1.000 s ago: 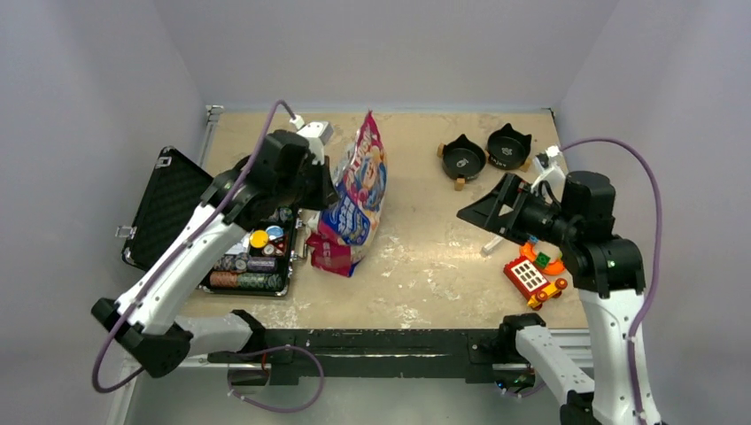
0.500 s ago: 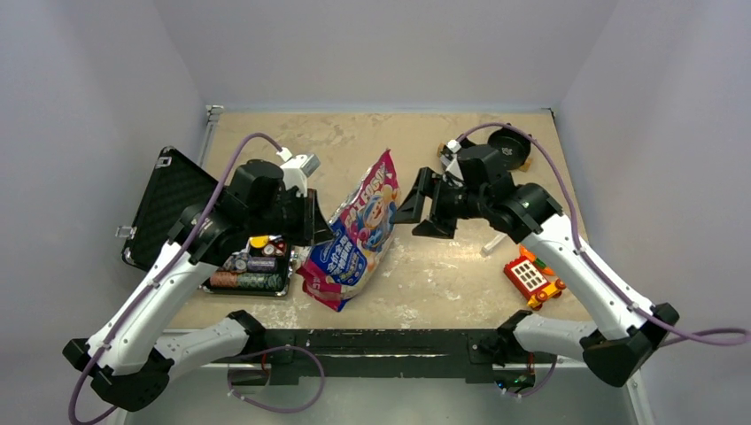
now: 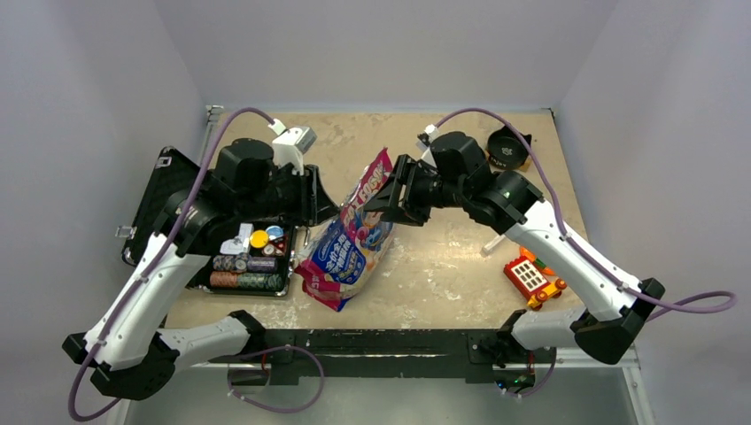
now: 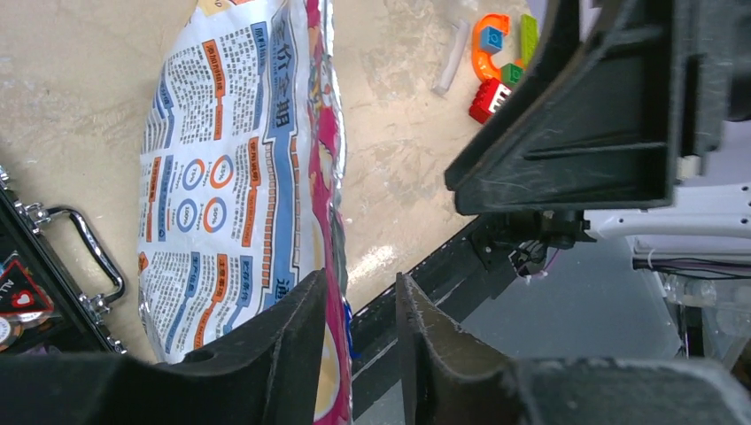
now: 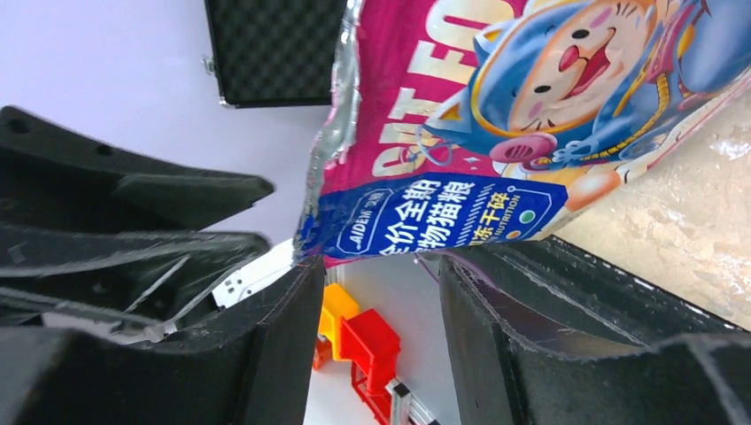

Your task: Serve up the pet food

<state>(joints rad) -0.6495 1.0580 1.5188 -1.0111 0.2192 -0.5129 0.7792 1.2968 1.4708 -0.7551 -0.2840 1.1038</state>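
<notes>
The pet food itself is hidden inside a pink-blue-white cartoon bag [image 3: 354, 239] that stands tilted on the table's middle. My left gripper [image 3: 325, 200] is at the bag's upper left edge. In the left wrist view the jaws [image 4: 361, 280] are open, and the bag's printed back [image 4: 221, 177] has its pink seam lying against one finger. My right gripper [image 3: 387, 197] reaches the bag's top from the right. It is open [image 5: 381, 266], with the bag's blue-banded top corner [image 5: 425, 217] just at its fingertips.
An open black case [image 3: 168, 204] with poker chips [image 3: 250, 262] lies at the left. A black pet bowl [image 3: 509, 146] sits at the back right. A red-yellow toy [image 3: 534, 276] and a white stick [image 3: 490, 248] lie at the right.
The left gripper has gone from shut on the bag's edge to open. The right arm swung in from the right to the bag's top, its jaws narrowing. The bag leans lower.
</notes>
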